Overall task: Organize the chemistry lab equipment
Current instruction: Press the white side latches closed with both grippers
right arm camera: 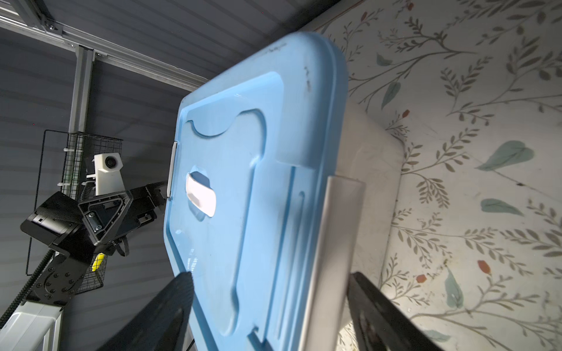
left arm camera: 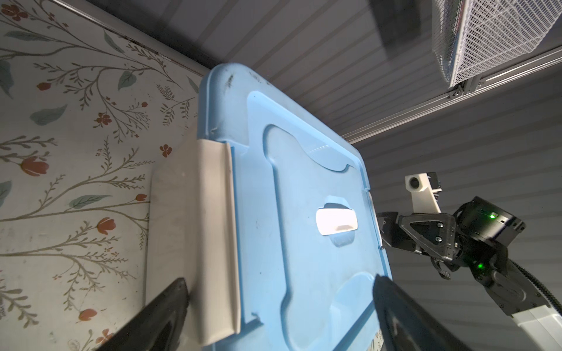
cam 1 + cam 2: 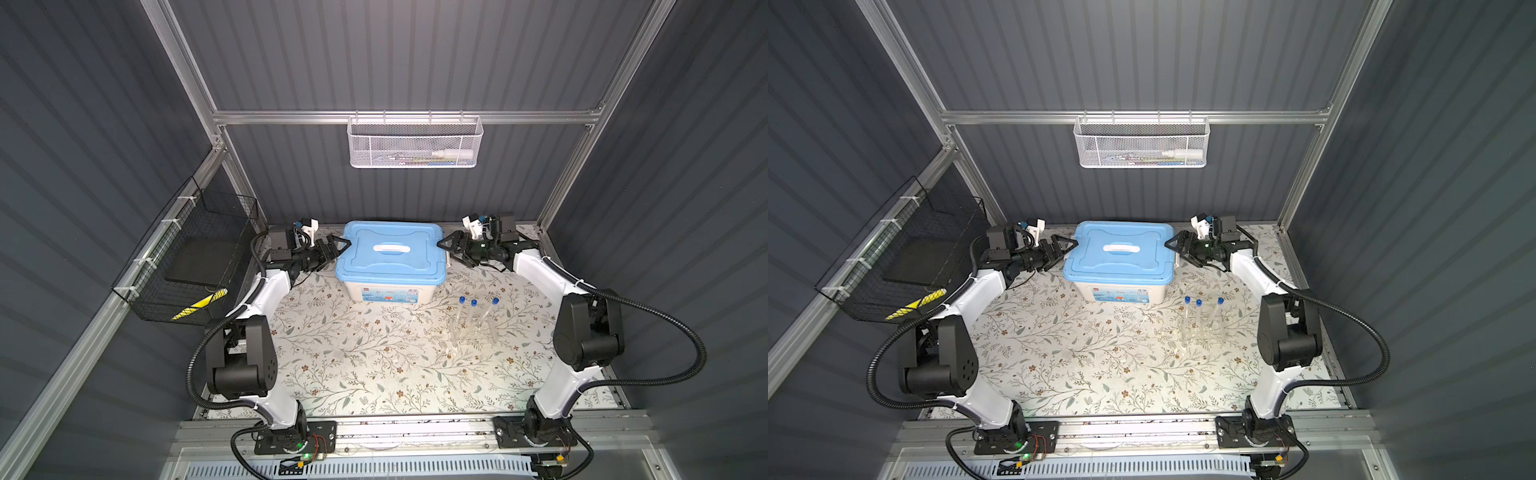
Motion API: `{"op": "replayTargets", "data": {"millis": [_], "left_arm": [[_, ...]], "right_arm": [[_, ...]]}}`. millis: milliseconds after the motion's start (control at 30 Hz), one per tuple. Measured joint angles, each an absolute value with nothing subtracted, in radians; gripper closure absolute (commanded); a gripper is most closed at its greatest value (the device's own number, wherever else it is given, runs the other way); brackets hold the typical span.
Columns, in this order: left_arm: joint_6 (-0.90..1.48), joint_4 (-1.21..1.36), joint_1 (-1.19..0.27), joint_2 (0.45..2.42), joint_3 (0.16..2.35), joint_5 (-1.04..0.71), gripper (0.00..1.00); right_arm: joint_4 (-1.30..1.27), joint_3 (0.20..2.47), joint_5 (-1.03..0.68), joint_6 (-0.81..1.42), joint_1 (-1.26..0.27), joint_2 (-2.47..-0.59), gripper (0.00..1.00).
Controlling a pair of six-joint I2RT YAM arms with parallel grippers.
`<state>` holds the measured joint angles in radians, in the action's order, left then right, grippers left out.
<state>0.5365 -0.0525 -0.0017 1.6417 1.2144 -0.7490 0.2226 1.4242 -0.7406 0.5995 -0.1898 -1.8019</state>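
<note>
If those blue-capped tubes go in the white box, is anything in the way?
Yes: the blue lid sits closed over the box, with a white latch at each end. The left gripper and right gripper each straddle a latch, jaws open. The cloth between tubes and box looks bare, but clear glass would hardly show.

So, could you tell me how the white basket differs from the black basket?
The white basket is fine mesh on the back rail; the black basket is wire grid on the side rail. The white basket holds a white bottle; the black basket, a yellow item. Both hang from rails.
</note>
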Motion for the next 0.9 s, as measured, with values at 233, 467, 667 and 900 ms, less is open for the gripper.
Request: {"op": "replayTargets", "data": {"millis": [233,467,667,900], "left_arm": [[0.530,-0.064,-0.031,1.642,1.224,-0.693,0.04],[0.530,-0.068,-0.049,1.638,1.224,-0.653,0.05],[0.527,-0.083,-0.059,1.614,1.224,-0.623,0.05],[0.524,-0.094,-0.068,1.596,1.224,-0.598,0.06]], "right_arm": [[0.240,1.436,-0.717,0.603,-0.200,-1.792,0.19],[0.268,1.465,-0.682,0.604,-0.215,-1.792,0.19],[0.274,1.480,-0.662,0.606,-0.223,-1.792,0.20],[0.281,1.484,-0.649,0.606,-0.226,-1.792,0.19]]}}
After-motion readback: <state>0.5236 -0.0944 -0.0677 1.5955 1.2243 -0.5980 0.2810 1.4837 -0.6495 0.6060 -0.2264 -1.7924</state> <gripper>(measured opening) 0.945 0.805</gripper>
